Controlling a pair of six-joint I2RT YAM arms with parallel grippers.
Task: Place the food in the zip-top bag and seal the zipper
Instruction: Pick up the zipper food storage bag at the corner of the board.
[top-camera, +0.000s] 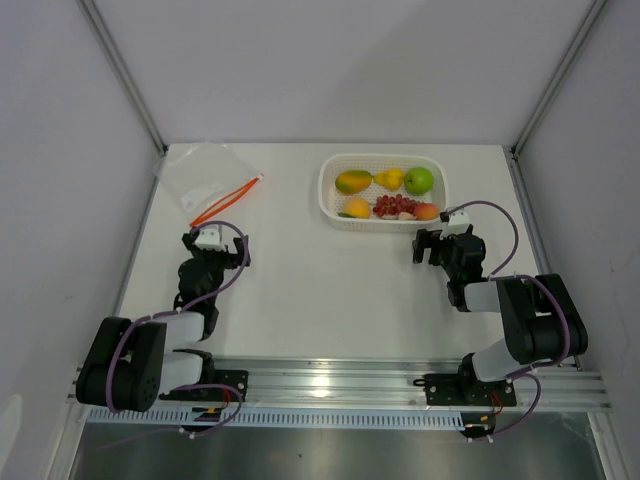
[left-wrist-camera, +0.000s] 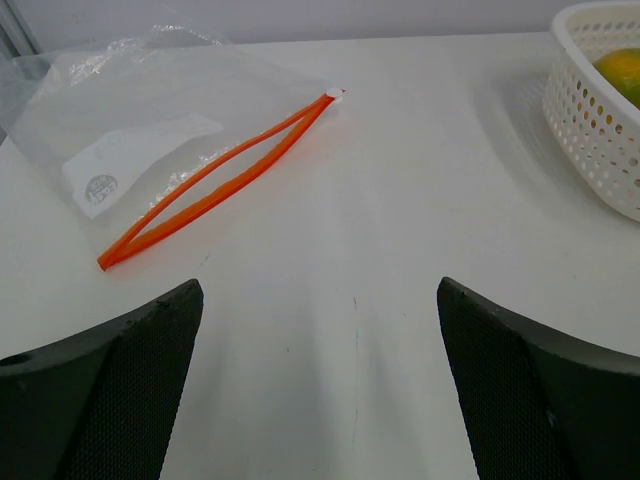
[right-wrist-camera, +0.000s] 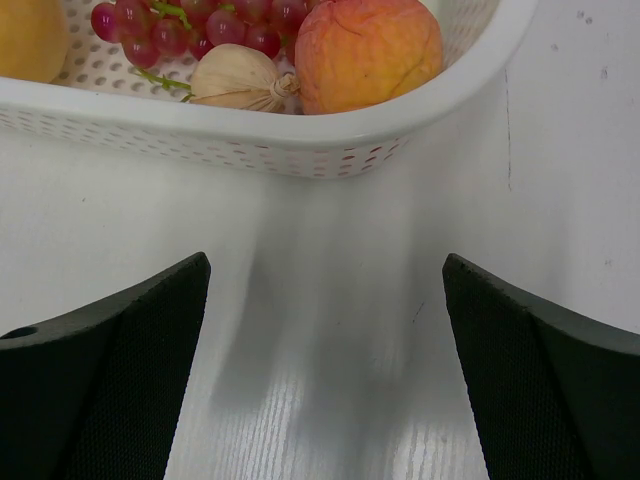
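Note:
The clear zip-top bag (top-camera: 203, 174) lies flat at the table's far left, its red-orange zipper (top-camera: 226, 200) slightly parted; it also shows in the left wrist view (left-wrist-camera: 130, 130) with the zipper (left-wrist-camera: 215, 180). The food sits in the white basket (top-camera: 328, 200): mango (top-camera: 352, 181), green apple (top-camera: 419, 180), yellow piece (top-camera: 390, 178), grape bunch (top-camera: 392, 206), peach (top-camera: 427, 211). The right wrist view shows the peach (right-wrist-camera: 368, 50) and grapes (right-wrist-camera: 190, 22). My left gripper (top-camera: 208, 243) (left-wrist-camera: 320, 300) is open and empty, short of the bag. My right gripper (top-camera: 448, 240) (right-wrist-camera: 325, 300) is open and empty, just before the basket.
The basket's perforated wall (right-wrist-camera: 250, 130) stands right ahead of the right fingers; its corner shows at the right of the left wrist view (left-wrist-camera: 600, 130). A pale garlic-like piece (right-wrist-camera: 240, 80) lies in it. Grey walls enclose the table on three sides.

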